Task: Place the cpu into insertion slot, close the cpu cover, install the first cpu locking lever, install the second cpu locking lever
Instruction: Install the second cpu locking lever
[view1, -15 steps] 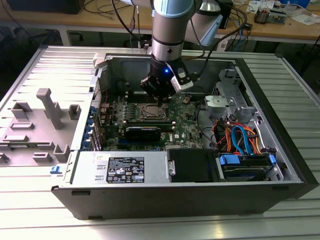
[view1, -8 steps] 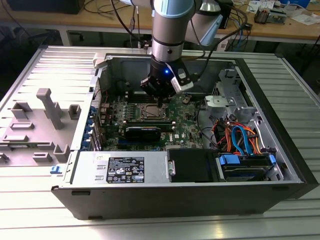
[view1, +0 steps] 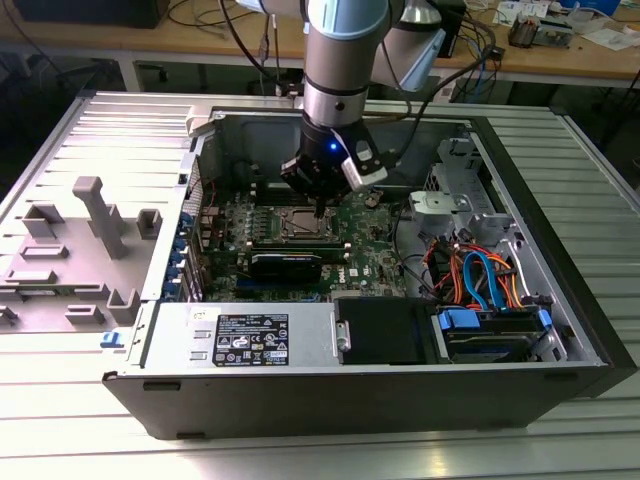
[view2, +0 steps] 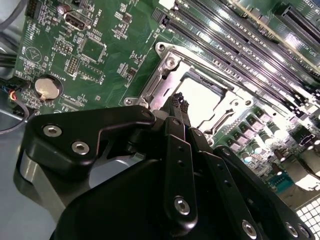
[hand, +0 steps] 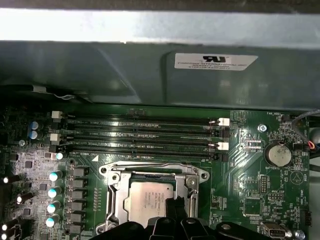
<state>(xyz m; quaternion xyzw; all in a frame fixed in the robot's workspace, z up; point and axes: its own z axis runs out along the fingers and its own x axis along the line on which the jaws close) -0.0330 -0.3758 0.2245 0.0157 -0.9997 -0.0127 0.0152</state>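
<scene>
- Cpu (hand: 148, 201) sits seated in the insertion slot (hand: 116, 199) on the green motherboard (view1: 345, 245), grey top showing in the first wrist view; placement appears done.
- Cpu cover (hand: 192, 182) looks to lie down around the chip, though I cannot confirm it is fully shut.
- Gripper (view2: 180, 107) hangs directly over the socket's edge, jaws together, gripping nothing visible.
- Locking levers cannot be made out; I judge those steps outstanding.

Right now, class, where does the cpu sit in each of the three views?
Exterior view: the cpu lies in the socket mid-motherboard, just below the gripper.
First wrist view: grey square right behind the fingertips.
Second wrist view: bright square beyond the fingertips.
Shared landmark: the silver socket frame around it.
</scene>
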